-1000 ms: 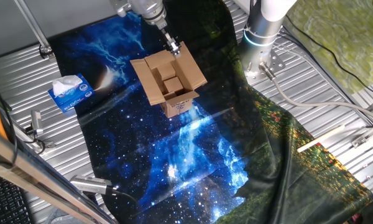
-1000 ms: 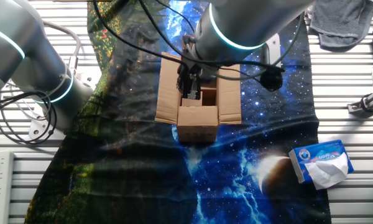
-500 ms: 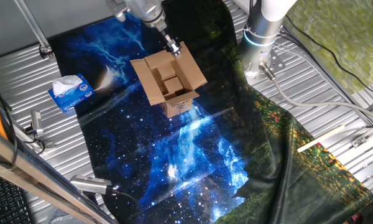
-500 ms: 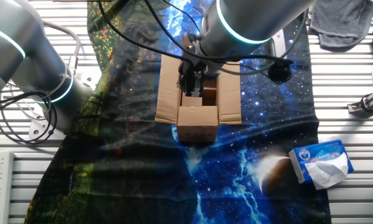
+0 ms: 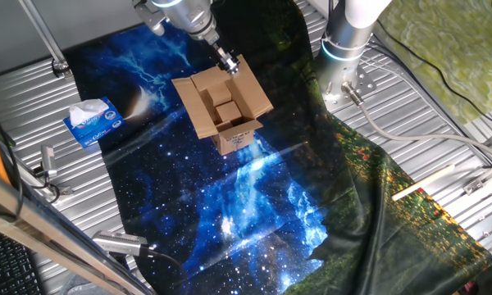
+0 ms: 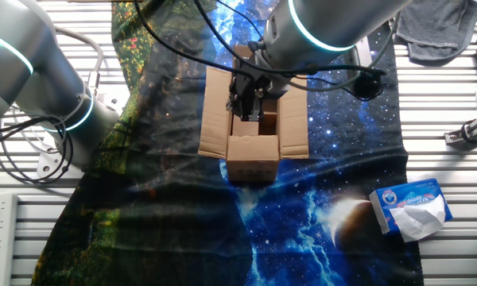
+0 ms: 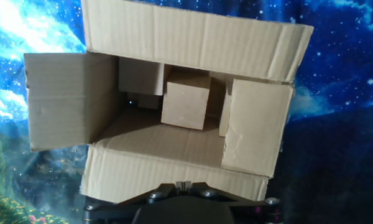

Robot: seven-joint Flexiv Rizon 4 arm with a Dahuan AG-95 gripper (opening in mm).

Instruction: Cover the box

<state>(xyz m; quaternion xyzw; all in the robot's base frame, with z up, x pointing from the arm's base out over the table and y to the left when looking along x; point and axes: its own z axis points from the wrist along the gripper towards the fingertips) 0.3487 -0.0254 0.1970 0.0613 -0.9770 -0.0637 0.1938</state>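
box (image 5: pixel 226 115) label print, tissue box (image 5: pixel 93 123) lettering, both unreadable

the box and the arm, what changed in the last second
Only the arm moved. In one fixed view its wrist drifted slightly down and left, while the end effector tip stays at the far edge of the box. In the other fixed view the wrist shifted right and up. Nothing was gripped or released. The box, its four open flaps, and the tissue box kept their places.
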